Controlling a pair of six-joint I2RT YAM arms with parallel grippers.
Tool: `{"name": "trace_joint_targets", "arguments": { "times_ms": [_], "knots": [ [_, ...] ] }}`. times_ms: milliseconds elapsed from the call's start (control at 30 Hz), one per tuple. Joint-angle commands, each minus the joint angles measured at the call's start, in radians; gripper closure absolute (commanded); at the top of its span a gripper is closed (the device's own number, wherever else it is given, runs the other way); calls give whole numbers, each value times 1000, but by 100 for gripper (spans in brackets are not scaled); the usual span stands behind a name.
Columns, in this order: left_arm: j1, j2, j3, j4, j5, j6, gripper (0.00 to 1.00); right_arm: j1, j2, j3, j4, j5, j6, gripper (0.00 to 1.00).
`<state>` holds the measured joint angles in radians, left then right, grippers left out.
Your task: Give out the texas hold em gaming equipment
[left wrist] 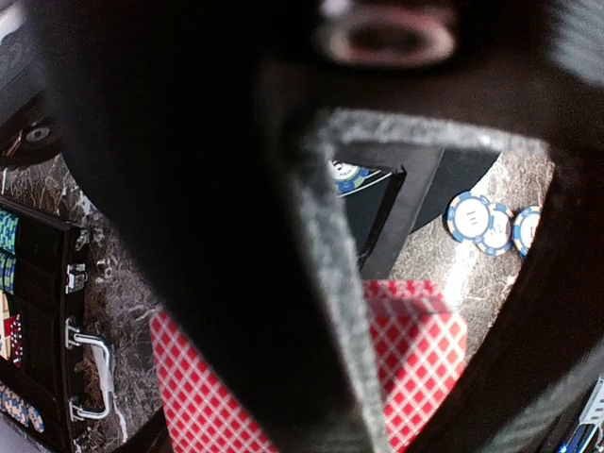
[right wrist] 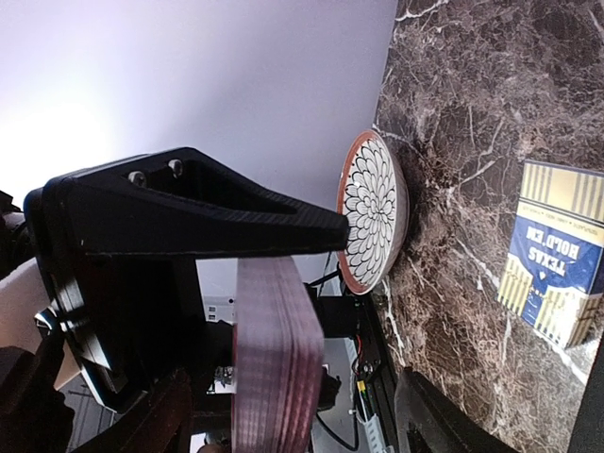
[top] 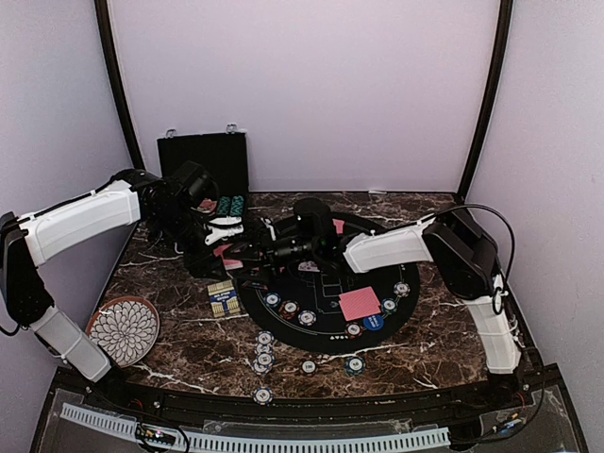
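The left tool was clamped on the card deck (right wrist: 276, 359), held edge-on over the table; the right tool, pinched on one red-backed card (left wrist: 415, 359), met it from three o'clock.

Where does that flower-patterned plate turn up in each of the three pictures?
Top external: the plate lies on the marble table at lower left, near the left arm's base.
Left wrist: not in view.
Right wrist: it appears edge-on at centre, against the wall, because that camera is tipped sideways.
Shared landmark: the blue Texas Hold'em box, a short way from the plate in both views.
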<state>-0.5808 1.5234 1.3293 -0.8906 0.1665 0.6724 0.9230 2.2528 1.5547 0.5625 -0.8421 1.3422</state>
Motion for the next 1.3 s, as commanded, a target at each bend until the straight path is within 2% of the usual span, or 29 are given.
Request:
{"name": "trace_joint_targets", "arguments": {
  "times_ms": [0, 433, 833, 1167, 1267],
  "knots": [
    [1, -12, 27, -8, 24, -4, 100, 16, 40, 65, 57, -21, 24, 26],
    [2, -20, 24, -13, 18, 0, 100, 12, 106, 120, 15, -24, 35, 27],
    [1, -29, 22, -12, 12, 4, 100, -52, -10, -52, -61, 17, -64, 36],
    [2, -24, 22, -12, 4, 6, 100, -61, -74, -69, -34, -5, -63, 43],
    [2, -22, 18, -10, -2, 7, 100, -62, -97, -71, -13, -9, -48, 49]
  ]
}}
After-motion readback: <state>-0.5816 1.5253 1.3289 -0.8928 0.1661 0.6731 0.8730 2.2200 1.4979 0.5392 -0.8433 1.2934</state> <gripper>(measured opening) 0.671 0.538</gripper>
